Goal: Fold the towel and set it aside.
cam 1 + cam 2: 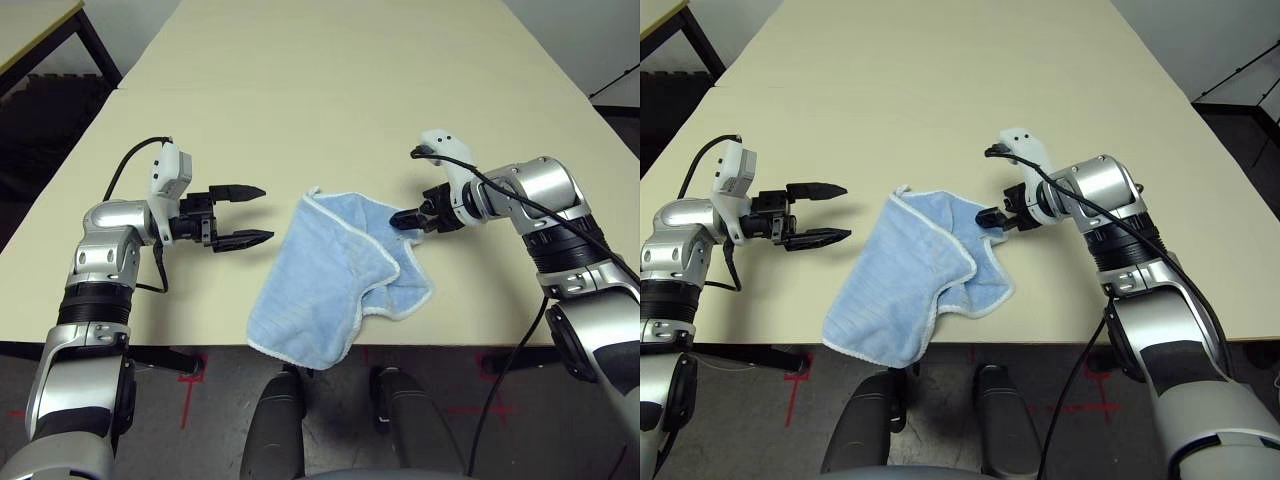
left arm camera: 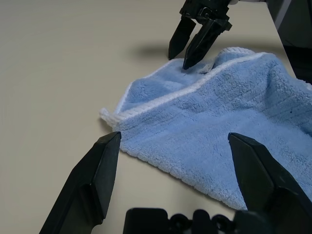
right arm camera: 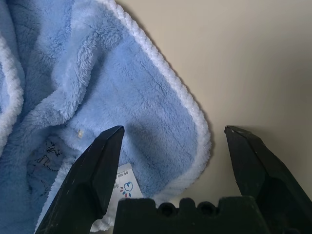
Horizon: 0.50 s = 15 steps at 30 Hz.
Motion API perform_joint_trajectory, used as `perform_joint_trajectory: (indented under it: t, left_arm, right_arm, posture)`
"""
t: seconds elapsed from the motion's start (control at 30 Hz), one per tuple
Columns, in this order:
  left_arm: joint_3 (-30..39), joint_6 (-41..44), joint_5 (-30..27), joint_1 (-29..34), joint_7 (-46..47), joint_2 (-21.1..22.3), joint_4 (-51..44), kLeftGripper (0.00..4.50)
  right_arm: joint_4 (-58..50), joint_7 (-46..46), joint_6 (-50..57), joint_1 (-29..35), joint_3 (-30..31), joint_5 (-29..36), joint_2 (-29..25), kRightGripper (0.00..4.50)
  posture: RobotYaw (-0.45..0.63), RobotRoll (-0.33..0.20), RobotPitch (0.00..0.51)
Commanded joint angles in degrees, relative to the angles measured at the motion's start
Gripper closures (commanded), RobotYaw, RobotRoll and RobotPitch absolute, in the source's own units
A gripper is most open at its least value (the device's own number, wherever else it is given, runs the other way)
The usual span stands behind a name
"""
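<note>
The light blue towel lies rumpled near the table's front edge, its right part folded over itself and its near left corner hanging just past the edge. My left gripper is open, a short gap left of the towel's far left corner and pointing at it. My right gripper is at the towel's far right corner, tips down on the cloth. In the right wrist view its fingers stand open astride the white-edged corner, beside a small printed label. The left wrist view shows the right gripper touching the towel.
The beige table stretches bare beyond the towel and to both sides. A second table stands at the far left. Black cables run along both forearms. The floor with red tape marks lies below the front edge.
</note>
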Motion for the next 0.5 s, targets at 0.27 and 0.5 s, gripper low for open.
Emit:
perform_joint_trajectory:
  t: [0.27,0.5]
  left_arm:
    - [-0.8,0.5,-0.3,0.1,0.0,-0.1,-1.0,0.05]
    - [-0.9,0.7,-0.3,0.3,0.0,-0.1,-1.2,0.0]
  right_arm:
    - [1.2,-1.4,-3.4,2.7,2.6,-0.5,-2.8,0.0]
    - [0.8,-0.5,-5.7,3.4,5.2,-0.9,-4.1,1.74]
  posture:
    - [-0.02,0.0,0.212]
    - [-0.02,0.0,0.216]
